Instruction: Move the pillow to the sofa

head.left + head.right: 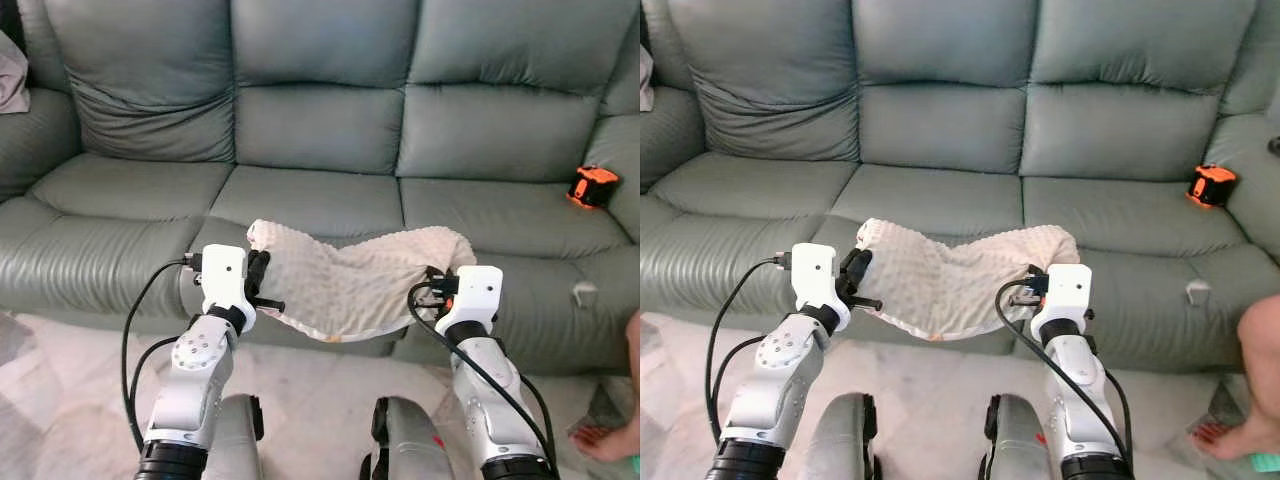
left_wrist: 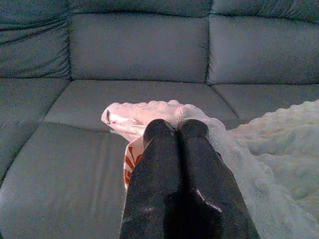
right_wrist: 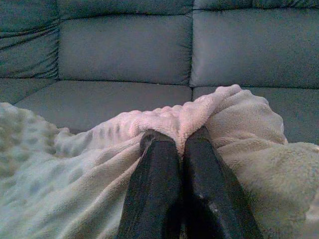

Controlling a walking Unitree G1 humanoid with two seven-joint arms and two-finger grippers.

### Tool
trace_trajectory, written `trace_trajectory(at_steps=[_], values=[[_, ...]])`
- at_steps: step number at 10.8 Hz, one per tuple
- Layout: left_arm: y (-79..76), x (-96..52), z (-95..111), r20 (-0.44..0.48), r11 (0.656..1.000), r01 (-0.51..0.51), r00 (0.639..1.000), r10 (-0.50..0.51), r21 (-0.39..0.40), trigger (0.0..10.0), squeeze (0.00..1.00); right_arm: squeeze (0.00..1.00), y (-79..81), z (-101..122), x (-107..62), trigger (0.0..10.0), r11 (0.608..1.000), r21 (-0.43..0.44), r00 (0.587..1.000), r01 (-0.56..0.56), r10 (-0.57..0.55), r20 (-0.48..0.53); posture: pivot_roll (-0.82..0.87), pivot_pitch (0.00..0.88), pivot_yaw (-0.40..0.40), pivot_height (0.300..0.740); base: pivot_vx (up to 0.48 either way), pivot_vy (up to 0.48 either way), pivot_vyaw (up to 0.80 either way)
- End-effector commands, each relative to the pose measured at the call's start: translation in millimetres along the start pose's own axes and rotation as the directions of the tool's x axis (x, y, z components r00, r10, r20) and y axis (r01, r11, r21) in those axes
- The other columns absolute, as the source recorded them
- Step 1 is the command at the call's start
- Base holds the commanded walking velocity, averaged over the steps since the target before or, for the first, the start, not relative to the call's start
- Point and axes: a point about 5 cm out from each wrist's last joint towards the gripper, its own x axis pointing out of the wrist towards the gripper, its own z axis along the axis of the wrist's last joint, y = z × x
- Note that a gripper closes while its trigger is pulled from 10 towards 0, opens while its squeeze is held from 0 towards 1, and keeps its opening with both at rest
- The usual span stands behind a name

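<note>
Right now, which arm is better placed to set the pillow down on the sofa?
Neither alone: left gripper and right gripper each pinch one end of the pillow, which hangs level over the sofa seat's front edge. Both should lower together.

- No word, number or brand can be read anywhere here.
- The closest thing to a mark is an orange-and-white striped print on the underside of the pillow [image 2: 130, 160], beside the left gripper [image 2: 175, 129]; it forms no letters.
- The orange and black object [image 1: 593, 186] on the sofa [image 1: 320, 130] is too small to show any lettering.
</note>
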Motion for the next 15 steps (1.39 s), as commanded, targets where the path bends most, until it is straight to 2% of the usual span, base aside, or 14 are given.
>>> trace_trajectory(at_steps=[1,12,15], values=[[-2.9,3.1,12.3,0.052,1.000,0.020,0.998,-0.020,0.009,10.0,0.00,0.00,0.8,8.8,2.6,10.0,1.000,0.002,0.999,-0.001,0.001,0.041,-0.02,0.000,0.008,0.645,0.277,0.000,0.00],[-3.2,5.1,13.1,0.049,1.000,0.027,0.998,-0.028,0.013,10.0,0.00,0.00,2.0,7.5,3.7,10.0,1.000,0.013,0.999,-0.024,0.024,0.035,-0.02,0.000,0.009,0.645,0.390,0.000,0.00],[-3.8,5.0,5.9,0.006,0.999,0.036,0.999,-0.036,0.028,10.0,0.00,0.00,4.0,5.0,1.8,10.0,0.999,0.028,0.999,-0.026,0.025,0.019,-0.02,0.000,0.010,0.645,0.000,0.000,0.00]])
